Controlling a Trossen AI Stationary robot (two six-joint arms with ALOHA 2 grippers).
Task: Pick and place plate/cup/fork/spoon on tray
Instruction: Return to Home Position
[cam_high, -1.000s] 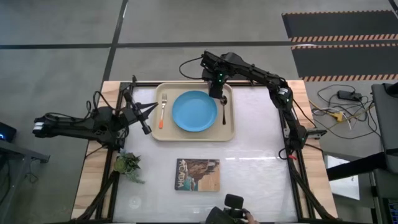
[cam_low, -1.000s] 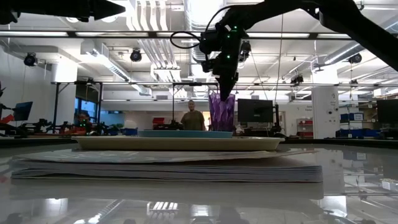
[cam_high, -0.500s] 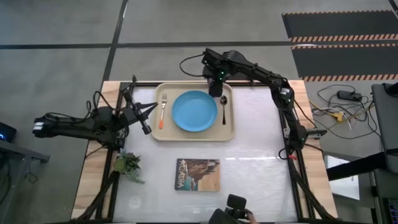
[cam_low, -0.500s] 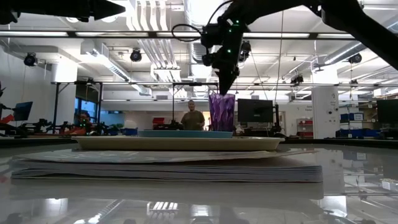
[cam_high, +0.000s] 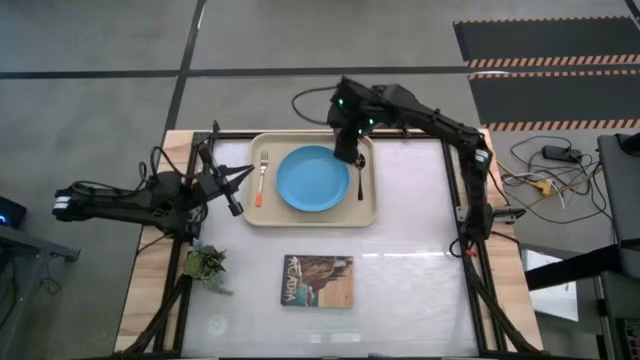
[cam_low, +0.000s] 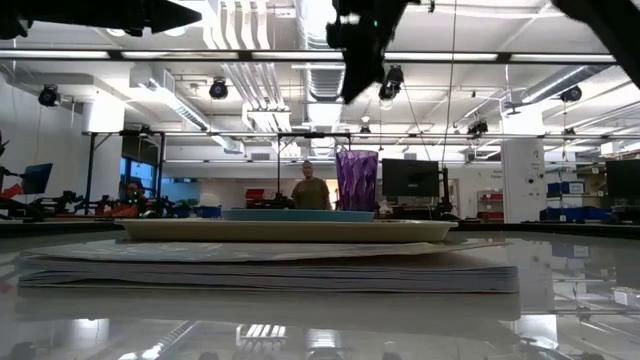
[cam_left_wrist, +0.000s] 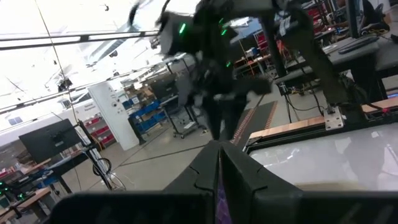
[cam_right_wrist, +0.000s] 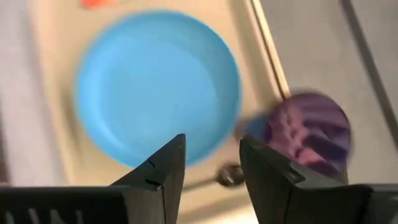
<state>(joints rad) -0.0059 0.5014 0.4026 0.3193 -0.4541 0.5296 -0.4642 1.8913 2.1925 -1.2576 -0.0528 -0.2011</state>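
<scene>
The beige tray (cam_high: 255, 212) lies at the table's far middle. On it lie the light-blue plate (cam_high: 313, 179), the fork (cam_high: 262, 175) left of the plate and the dark spoon (cam_high: 361, 182) right of it. The purple cup (cam_low: 357, 180) stands upright on the tray's far right part; in the high view my right arm hides it. My right gripper (cam_low: 352, 95) hangs open and empty well above the cup; its wrist view shows the cup (cam_right_wrist: 309, 134) and the plate (cam_right_wrist: 158, 87) below. My left gripper (cam_high: 240, 175) waits shut, left of the tray.
A picture-covered book (cam_high: 319, 280) lies near the table's front middle and fills the foreground of the low view (cam_low: 270, 265). A small plant (cam_high: 207, 263) sits at the near left. A person (cam_low: 313, 190) stands far off in the room.
My right gripper has risen up and aside from the cup's rim, ending well clear above it. The cup has stayed upright on the tray. My left arm has kept still.
</scene>
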